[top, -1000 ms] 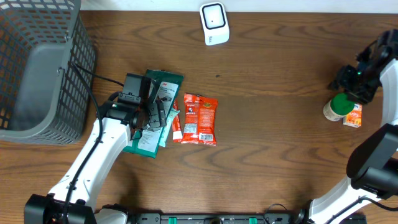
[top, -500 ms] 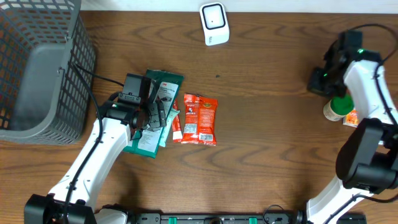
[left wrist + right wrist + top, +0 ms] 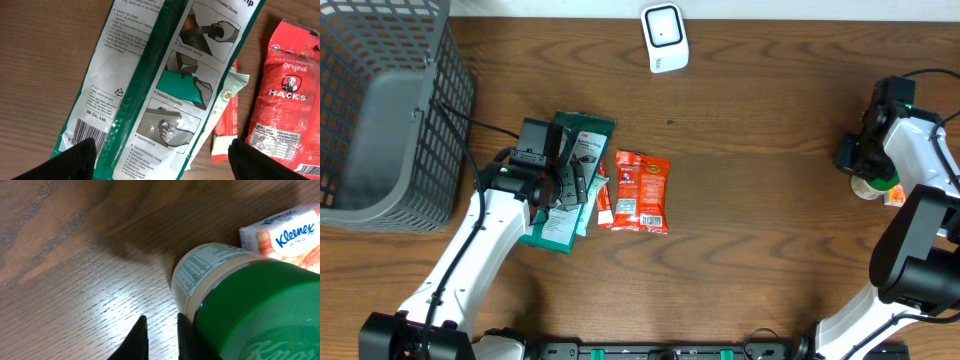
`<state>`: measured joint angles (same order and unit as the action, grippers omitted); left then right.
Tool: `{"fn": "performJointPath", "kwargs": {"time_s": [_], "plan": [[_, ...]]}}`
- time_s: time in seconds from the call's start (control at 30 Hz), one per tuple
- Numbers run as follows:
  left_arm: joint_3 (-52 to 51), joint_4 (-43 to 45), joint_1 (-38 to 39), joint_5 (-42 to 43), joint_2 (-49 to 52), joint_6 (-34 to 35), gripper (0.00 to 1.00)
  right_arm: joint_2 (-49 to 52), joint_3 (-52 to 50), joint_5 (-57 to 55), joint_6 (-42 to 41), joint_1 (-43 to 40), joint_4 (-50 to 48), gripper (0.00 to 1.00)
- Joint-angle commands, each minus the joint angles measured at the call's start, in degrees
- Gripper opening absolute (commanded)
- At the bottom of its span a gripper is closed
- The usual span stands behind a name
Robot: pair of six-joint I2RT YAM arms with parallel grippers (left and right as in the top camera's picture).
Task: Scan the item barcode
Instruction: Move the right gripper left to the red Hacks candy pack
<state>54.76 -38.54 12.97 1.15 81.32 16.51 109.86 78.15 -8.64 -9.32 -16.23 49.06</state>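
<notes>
My left gripper (image 3: 565,182) hangs open over a green and white glove packet (image 3: 584,136), close above it. In the left wrist view the packet (image 3: 165,90) fills the gap between my fingers (image 3: 75,160), with a barcode at its lower left edge. A red Hacks candy bag (image 3: 642,190) lies just to its right. The white scanner (image 3: 665,38) stands at the table's back edge. My right gripper (image 3: 161,335) is nearly shut with nothing in it, and its right finger is against a green-lidded jar (image 3: 240,300).
A grey basket (image 3: 380,110) fills the back left corner. A Kleenex tissue pack (image 3: 282,235) lies just right of the jar at the table's right edge. A small red sachet (image 3: 225,135) lies between the glove packet and the candy bag.
My right gripper swung left away from the jar, then came back down beside it, and its jaws have narrowed. The left arm and the packets have not moved.
</notes>
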Motion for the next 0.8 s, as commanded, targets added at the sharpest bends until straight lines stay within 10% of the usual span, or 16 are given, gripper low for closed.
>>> {"fn": "performJointPath", "kwargs": {"time_s": [0.0,0.27,0.53,0.77], "plan": [[-0.13,-0.02,-0.04,-0.31,0.13,-0.11,0.85,-0.46,-0.31,2.08,0.20,-0.15,-0.07,0.19],[-0.13,-0.02,-0.04,-0.31,0.13,-0.11,0.85,-0.46,-0.22,38.05,3.04,4.17,-0.22,0.62],[-0.13,-0.02,-0.04,-0.31,0.13,-0.11,0.85,-0.46,-0.46,43.12,0.37,19.21,-0.68,0.95],[-0.13,-0.02,-0.04,-0.31,0.13,-0.09,0.85,-0.46,-0.61,42.56,-5.70,35.54,-8.72,0.77]]}}
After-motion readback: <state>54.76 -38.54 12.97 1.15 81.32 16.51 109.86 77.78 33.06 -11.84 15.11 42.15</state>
